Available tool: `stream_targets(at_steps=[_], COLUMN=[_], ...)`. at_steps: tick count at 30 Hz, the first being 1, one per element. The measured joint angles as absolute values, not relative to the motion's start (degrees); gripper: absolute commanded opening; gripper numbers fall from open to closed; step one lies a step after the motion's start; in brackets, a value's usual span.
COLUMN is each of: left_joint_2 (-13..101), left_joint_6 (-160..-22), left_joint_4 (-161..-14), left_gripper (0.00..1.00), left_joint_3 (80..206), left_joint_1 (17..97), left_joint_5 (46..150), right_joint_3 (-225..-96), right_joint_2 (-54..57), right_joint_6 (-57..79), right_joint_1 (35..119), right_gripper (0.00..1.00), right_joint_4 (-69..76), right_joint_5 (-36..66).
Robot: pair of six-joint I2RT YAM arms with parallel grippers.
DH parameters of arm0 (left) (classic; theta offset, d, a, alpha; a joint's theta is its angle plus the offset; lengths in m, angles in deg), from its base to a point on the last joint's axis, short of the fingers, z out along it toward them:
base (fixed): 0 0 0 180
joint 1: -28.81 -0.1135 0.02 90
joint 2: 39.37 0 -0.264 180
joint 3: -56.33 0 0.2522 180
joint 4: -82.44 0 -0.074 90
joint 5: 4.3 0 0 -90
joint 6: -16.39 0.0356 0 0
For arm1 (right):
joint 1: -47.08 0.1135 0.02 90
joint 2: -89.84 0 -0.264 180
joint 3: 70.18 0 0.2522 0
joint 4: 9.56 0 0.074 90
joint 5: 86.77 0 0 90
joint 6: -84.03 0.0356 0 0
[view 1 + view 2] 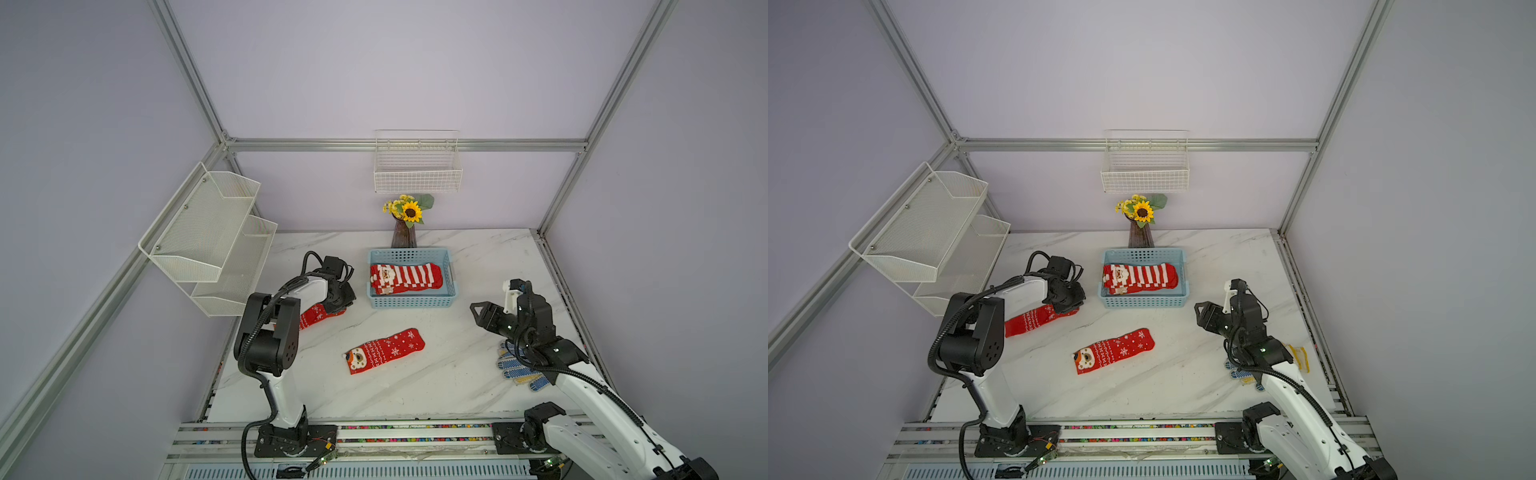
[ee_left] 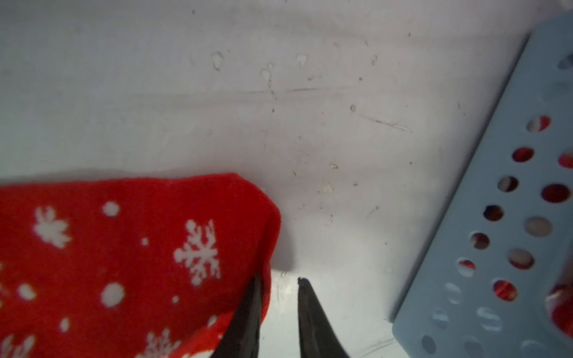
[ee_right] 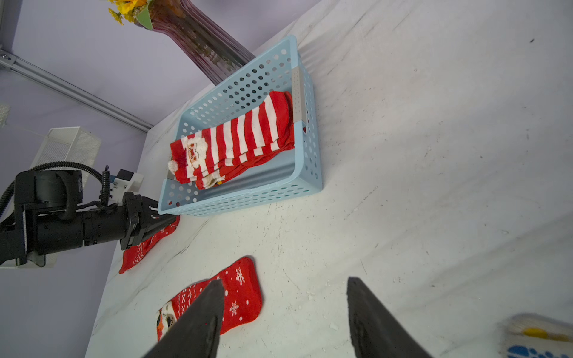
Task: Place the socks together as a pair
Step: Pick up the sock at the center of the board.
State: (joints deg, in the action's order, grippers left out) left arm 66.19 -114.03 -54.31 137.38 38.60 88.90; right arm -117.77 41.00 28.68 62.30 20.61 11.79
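Meets the toe of a red snowflake sock (image 2: 124, 248) with the left gripper (image 2: 278, 278), beside the blue basket (image 2: 477, 186).
Sets the left fingers (image 2: 245, 319) a narrow gap apart, bare table (image 1: 478, 257) between, sock edge against one, nothing clamped; holds the right gripper (image 3: 284, 280) wide open and empty above the table, dotted gloves (image 1: 515, 370) by its arm; has a bear sock (image 1: 384, 351) flat mid-table, well apart from the first; has striped Santa socks (image 1: 401, 277) stacked inside the basket.

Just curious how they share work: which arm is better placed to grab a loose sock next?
Left: the left end effector is at the toe of one sock; the right end effector hovers open, short of the other sock.
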Motion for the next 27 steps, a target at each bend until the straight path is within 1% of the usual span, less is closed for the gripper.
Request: stream_targets(at_steps=[8,14,22,25,27], left_joint_2=[62.76,65.71,72.36,73.06,73.54], left_joint_6=[-108.30,-105.66,-105.44,-105.46,-105.48], left_joint_4=[-49.00,-46.88,-45.98,-45.78,-45.72], left_gripper=[0.35,0.35,0.29,0.25,0.20], left_joint_3=[140.81,143.30,145.82,146.89,147.39], left_joint_1=[37.87,39.45,41.74,42.16,42.40], left_joint_5=[82.45,81.27,78.71,77.91,77.23], right_joint_3=[-117.77,-117.77,-117.77,-117.77,-117.77], right_joint_2=[40.80,39.20,39.12,39.49,39.86], right_joint_6=[28.88,28.99,28.44,28.42,28.35], right_joint_1=[62.30,62.30,62.30,62.30,62.30], right_gripper=[0.65,0.65,0.66,0.66,0.66], right_joint_4=[20.26,19.49,19.34,19.16,18.99], right_joint_5=[12.38,13.49,13.91,14.54,15.13])
